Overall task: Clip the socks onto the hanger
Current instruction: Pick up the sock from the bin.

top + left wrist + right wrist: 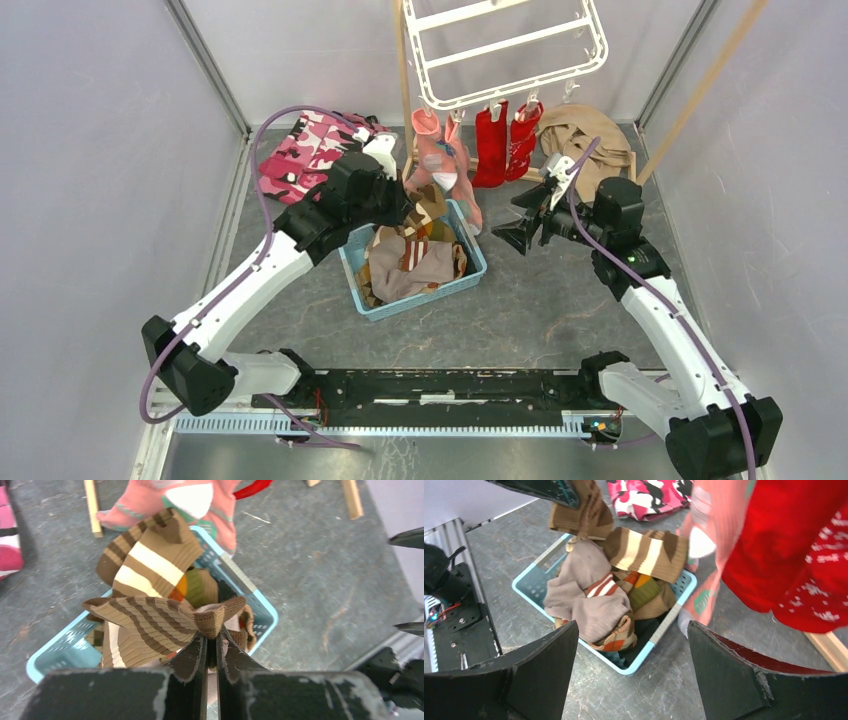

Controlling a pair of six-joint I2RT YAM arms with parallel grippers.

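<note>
Pick step: my left gripper (211, 642) clenched on brown sock (150, 622), just above basket (262, 611) at mid-tabletop. Right gripper (633, 632) spread wide, empty. Next, I think: bring sock to right gripper, which takes hold of it.

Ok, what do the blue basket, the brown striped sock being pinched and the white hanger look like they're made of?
Basket: likely moulded plastic, matte light blue, with rows of small holes in its walls.
Striped sock: soft ribbed knit fabric, matte, bunching into folds where it is pinched.
Hanger: probably hard plastic, smooth white, with thin rigid bars.
</note>
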